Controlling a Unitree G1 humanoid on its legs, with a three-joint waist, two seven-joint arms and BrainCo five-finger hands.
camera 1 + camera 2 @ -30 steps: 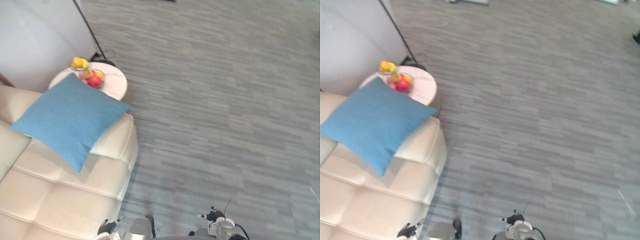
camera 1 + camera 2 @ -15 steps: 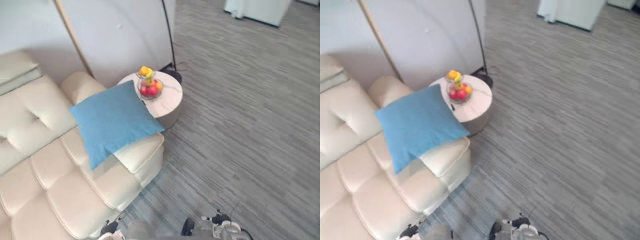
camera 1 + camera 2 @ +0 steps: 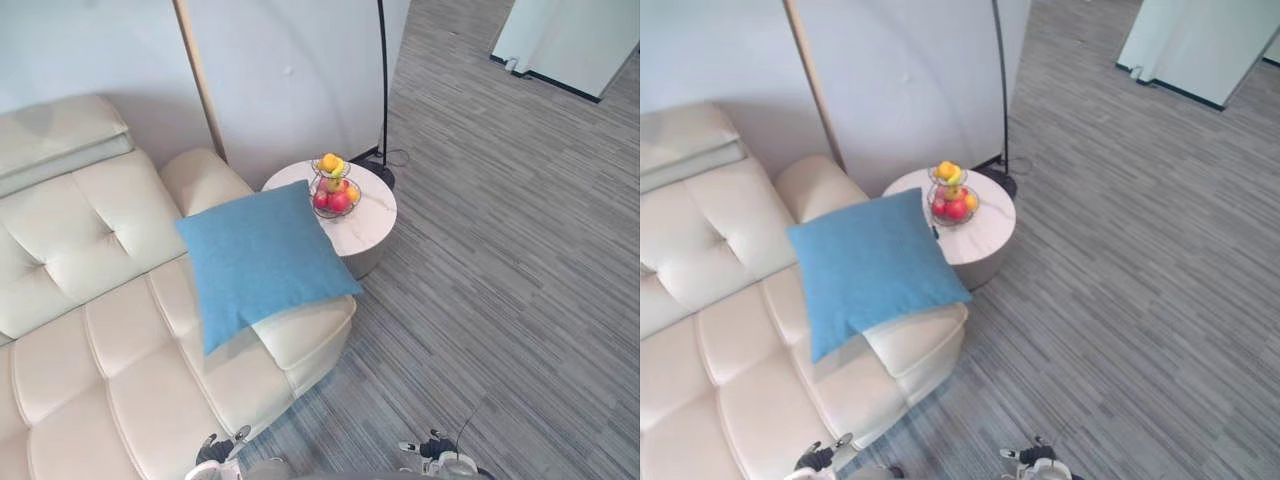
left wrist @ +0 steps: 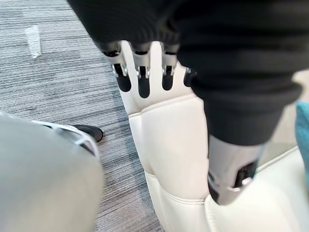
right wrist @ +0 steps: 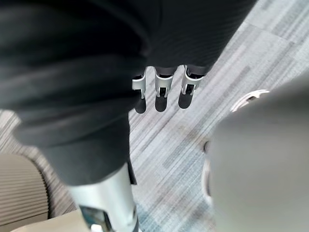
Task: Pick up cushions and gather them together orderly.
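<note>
One blue cushion (image 3: 262, 255) | over sofa (image 3: 90, 300) arm edge | broad carpet (image 3: 500, 250) beside

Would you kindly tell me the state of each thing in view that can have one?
blue cushion: lying tilted over the arm of the sofa, held by no hand.
fruit basket: upright on the round table, filled with fruit.
left hand: open, empty, beside the sofa's edge.
right hand: open, empty, above the floor.

Cushion (image 3: 262, 258) overlaps armrest (image 3: 305, 335) — sofa (image 3: 90, 330) cropped.
</note>
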